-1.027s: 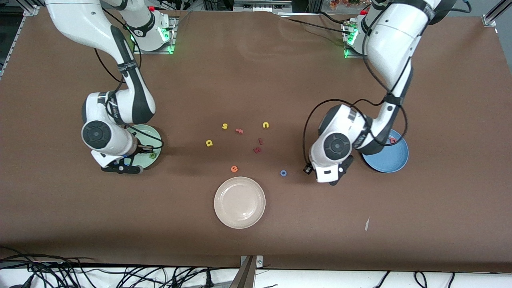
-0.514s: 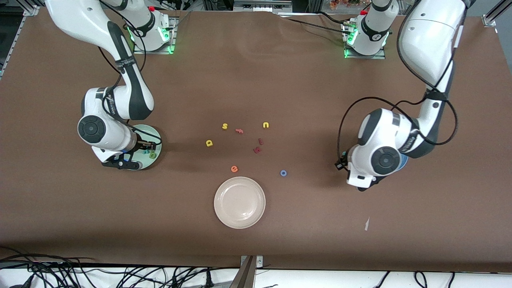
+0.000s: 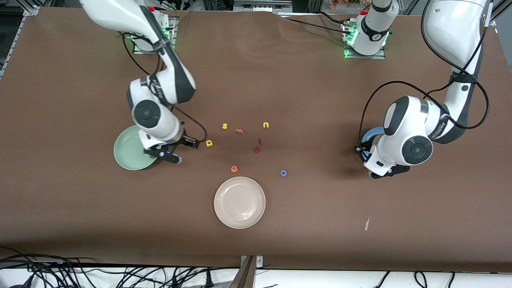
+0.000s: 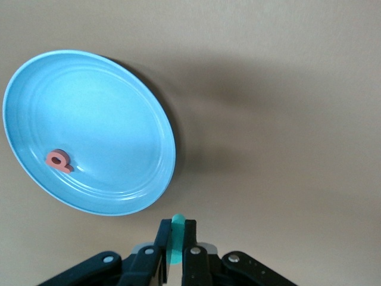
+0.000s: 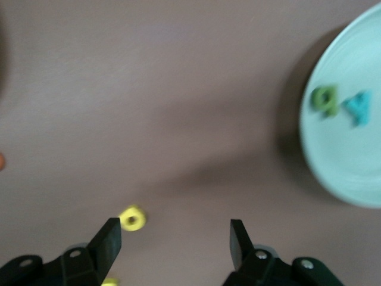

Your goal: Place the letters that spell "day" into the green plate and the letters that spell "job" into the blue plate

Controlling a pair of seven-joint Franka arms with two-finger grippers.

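Cream plate (image 3: pixel 239 202), orange "e" (image 3: pixel 234 169) on table

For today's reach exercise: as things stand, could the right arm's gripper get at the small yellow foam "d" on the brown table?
Probably yes. The right gripper hangs open over bare table beside the pale green plate, and the yellow foam "d" lies flat close by with nothing standing between them; the other letters lie farther off.

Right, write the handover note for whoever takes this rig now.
Left gripper: shut on the small teal foam letter j, over bare table beside the round blue plate.
Right gripper: open, empty, over the table between the pale green plate and the yellow foam d.
Done: dark green a and teal y in the green plate; salmon-pink b in the blue plate.
Left: drop j, fetch the blue ring o, fetch d.
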